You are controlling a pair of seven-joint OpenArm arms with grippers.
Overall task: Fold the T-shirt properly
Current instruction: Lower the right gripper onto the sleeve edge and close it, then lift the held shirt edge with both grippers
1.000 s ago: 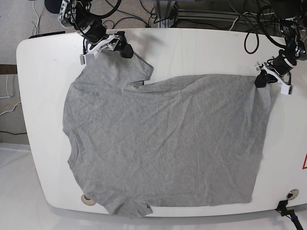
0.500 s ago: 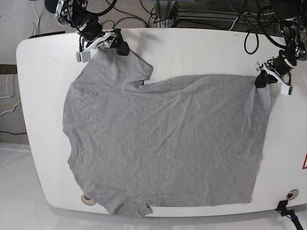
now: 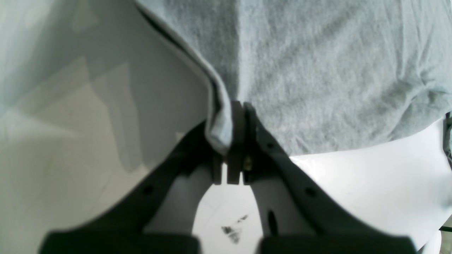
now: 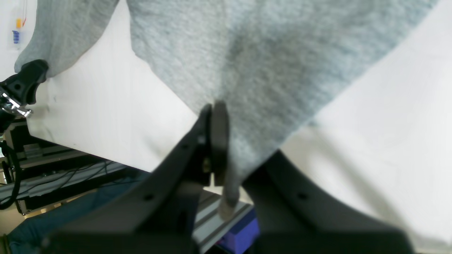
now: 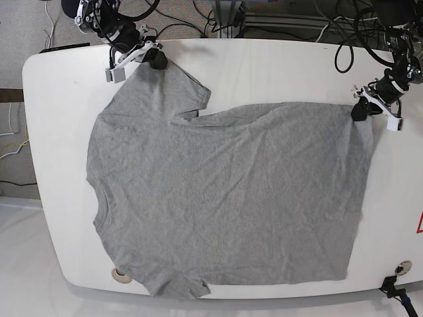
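1. on the white table (image 5: 277, 66), the grey t-shirt (image 5: 225, 198) lies spread flat and wrinkled, neck toward the base view's left edge and hem toward its right.
2. at the far left corner of the base view, the right gripper (image 5: 151, 55) sits on the edge of the upper sleeve (image 5: 175, 89); the right wrist view shows its jaws pressed together with a fold of grey sleeve cloth pinched between them.
3. beside that grip, the sleeve cloth rises off the table toward the fingers, while the rest of the sleeve lies flat.
4. at the far right corner, the left gripper (image 5: 360, 109) is clamped on the hem corner of the t-shirt; the left wrist view shows the doubled hem edge squeezed between the closed pads (image 3: 236, 141).
5. near the front edge, two round holes (image 5: 120, 275) in the table show beside the cloth.
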